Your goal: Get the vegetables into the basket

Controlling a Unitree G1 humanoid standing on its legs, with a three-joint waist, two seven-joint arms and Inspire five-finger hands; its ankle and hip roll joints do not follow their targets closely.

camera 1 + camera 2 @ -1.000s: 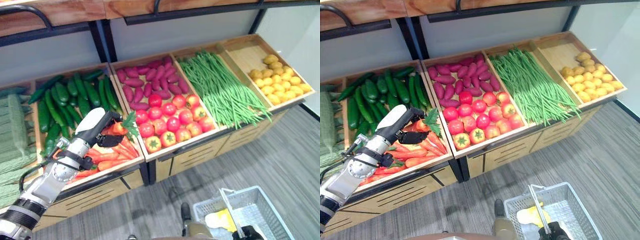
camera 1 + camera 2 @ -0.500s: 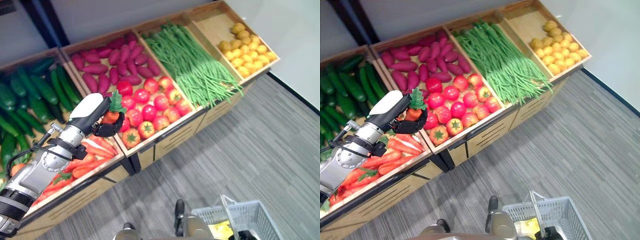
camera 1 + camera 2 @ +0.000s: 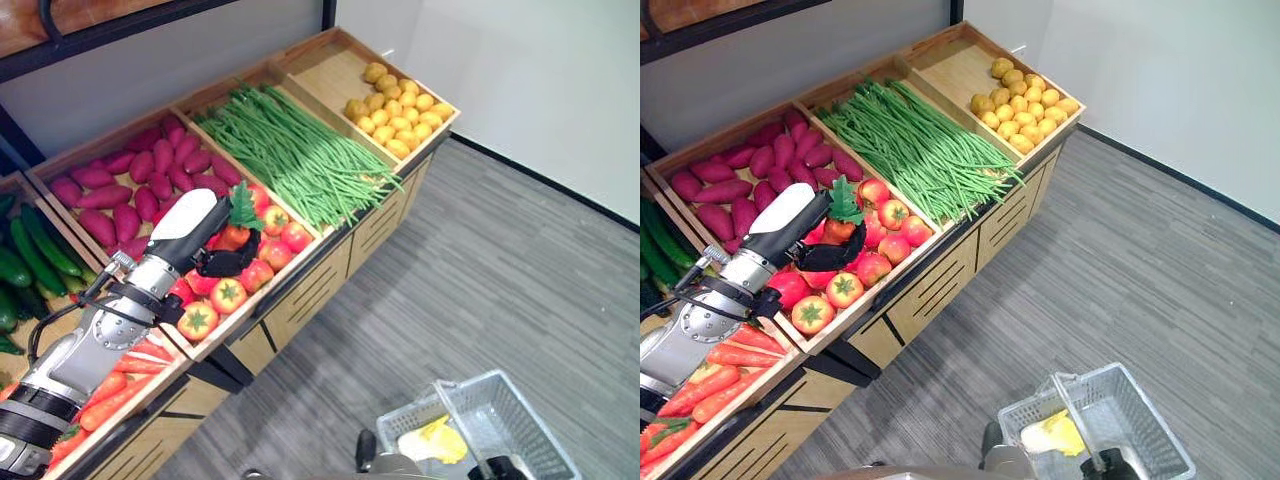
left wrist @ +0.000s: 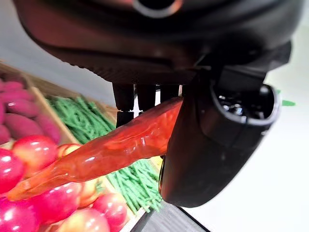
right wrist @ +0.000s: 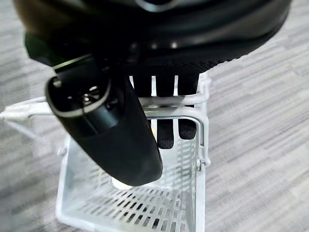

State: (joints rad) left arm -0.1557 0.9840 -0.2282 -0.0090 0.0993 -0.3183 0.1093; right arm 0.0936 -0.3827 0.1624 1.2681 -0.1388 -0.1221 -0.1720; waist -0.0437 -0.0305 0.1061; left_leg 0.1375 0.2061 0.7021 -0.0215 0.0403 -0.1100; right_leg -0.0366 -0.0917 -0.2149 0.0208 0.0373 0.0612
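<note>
Carrot (image 4: 111,150) first: it is long, orange and shiny, thin at one end, with a green leafy top (image 3: 241,207), and the left hand (image 3: 215,255) has its fingers and thumb curled tight round the fat end. The hand holds it up in the air above the red tomatoes (image 3: 225,292), which sit at the front edge of the wooden produce stand (image 3: 320,275). The basket (image 3: 1120,425) is held up above the grey carpet floor (image 3: 500,290), well apart from the stand, toward the robot's right. It is pale plastic with many small slots in its walls and a thin wire handle (image 5: 164,104). The right hand (image 5: 120,135) has its fingers hooked round that handle, so it carries the basket. Something yellow (image 3: 435,440) already lies inside. To do this step well, I think the left arm should swing slowly over the basket, keep the grip tight so the smooth carrot does not slip, and let go only when it is low over the opening. The right hand should hold the basket level. Other bins hold purple sweet potatoes (image 3: 120,190), long thin green beans (image 3: 300,155) and small round yellow lemons (image 3: 395,110).
</note>
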